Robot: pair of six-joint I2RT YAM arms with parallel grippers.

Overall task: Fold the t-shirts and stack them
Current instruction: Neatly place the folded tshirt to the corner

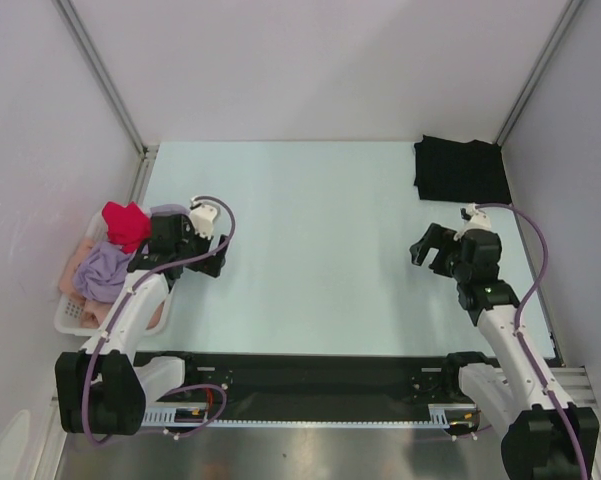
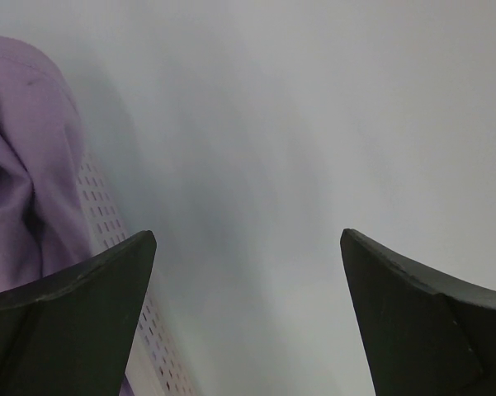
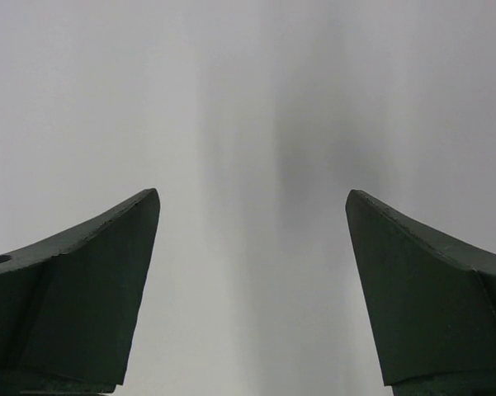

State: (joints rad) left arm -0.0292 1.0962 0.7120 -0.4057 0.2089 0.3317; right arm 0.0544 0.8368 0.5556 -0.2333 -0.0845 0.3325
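**A:** Left gripper [image 2: 248,247] spread wide, empty, just beside the lavender t-shirt [image 2: 21,165] heaped in the basket [image 1: 70,315] at the table's left edge.

**B:** Right gripper [image 3: 252,202] gaping, empty too. Black t-shirt [image 1: 462,170] sits folded at the far right corner. The danger: one grab drags the red t-shirt [image 1: 126,223] along.

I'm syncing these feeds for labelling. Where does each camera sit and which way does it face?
Top external: above and behind the bases, looking down on the table; left arm and right arm show.
Left wrist: on the left arm, looking past the open left gripper at the lavender shirt and white basket.
Right wrist: on the right arm, looking past the open right gripper at a blank pale surface.
Shared: top and left wrist both show the lavender shirt and white basket.
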